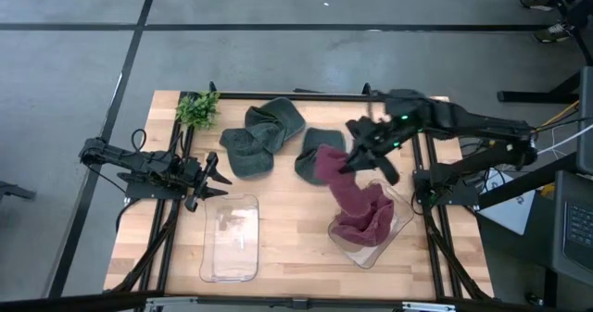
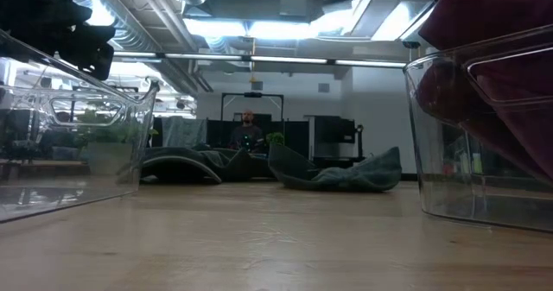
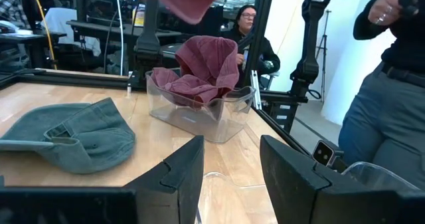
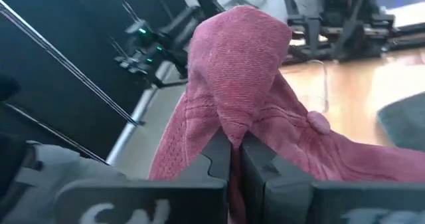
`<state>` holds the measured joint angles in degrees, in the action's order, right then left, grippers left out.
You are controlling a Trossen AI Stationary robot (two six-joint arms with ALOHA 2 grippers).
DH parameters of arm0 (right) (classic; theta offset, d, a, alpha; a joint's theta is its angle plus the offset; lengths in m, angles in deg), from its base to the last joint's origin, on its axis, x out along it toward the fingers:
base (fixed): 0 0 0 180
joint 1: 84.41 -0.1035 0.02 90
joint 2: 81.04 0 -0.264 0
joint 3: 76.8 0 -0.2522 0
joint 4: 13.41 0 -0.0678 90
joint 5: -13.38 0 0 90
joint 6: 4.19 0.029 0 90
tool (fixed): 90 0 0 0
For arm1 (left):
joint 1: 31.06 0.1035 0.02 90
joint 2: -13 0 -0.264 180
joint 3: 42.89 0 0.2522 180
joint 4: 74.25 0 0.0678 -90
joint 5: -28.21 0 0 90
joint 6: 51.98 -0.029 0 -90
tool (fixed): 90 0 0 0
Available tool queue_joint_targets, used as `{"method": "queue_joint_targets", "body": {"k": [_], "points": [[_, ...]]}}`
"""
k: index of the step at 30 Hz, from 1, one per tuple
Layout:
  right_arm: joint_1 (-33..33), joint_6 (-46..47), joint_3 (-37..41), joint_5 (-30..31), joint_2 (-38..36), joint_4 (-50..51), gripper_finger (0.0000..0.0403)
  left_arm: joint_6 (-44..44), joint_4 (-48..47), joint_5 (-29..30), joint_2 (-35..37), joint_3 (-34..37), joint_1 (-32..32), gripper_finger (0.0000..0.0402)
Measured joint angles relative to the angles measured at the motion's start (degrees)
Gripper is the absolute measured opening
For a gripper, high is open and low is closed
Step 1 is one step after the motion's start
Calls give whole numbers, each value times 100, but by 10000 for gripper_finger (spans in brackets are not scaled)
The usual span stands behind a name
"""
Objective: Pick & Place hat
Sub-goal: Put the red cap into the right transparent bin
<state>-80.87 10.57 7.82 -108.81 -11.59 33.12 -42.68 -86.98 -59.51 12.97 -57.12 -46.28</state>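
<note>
A wooden worktop (image 1: 287, 224) fills the centre of the high view, grey floor around it. Right of centre, the right gripper (image 1: 355, 153) has its jaws clamped on a red hat (image 1: 335, 175), holding it in the air while another lies in the clear bin (image 1: 400, 221) at lower right, apparently mid-transfer. At left, the left gripper (image 1: 215, 180) waits, jaws apart, beside an empty clear tray (image 1: 232, 238). Grey hats (image 1: 263, 134) lie toward the top.
</note>
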Motion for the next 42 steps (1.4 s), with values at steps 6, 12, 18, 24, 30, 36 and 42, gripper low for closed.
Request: {"method": "queue_joint_targets", "body": {"k": [6, 12, 18, 24, 30, 36, 42], "points": [[-2, 167, 0, -195, -425, 697, 11, -1, 1, 1, -1, 1, 1, 143], [-167, 139, 0, -185, -692, 1527, 11, 0, 2, 0, 0, 1, 0, 143], [-485, -34, 0, 372, -859, 2602, 11, 0, 2, 2, 0, 2, 2, 143], [-750, -128, 0, 1394, -964, 3494, 11, -2, 2, 0, 0, 2, 2, 143], [-1055, -41, 0, 2373, -1098, 3940, 11, 0, 2, 2, -2, 0, 0, 143], [-1590, 102, 265, 2961, -1306, 4036, 11, -1, 1, 0, -2, 0, 1, 143], [-2428, 1024, 626, 3564, -1515, 4039, 11, 0, 2, 0, -2, 0, 0, 143]]}}
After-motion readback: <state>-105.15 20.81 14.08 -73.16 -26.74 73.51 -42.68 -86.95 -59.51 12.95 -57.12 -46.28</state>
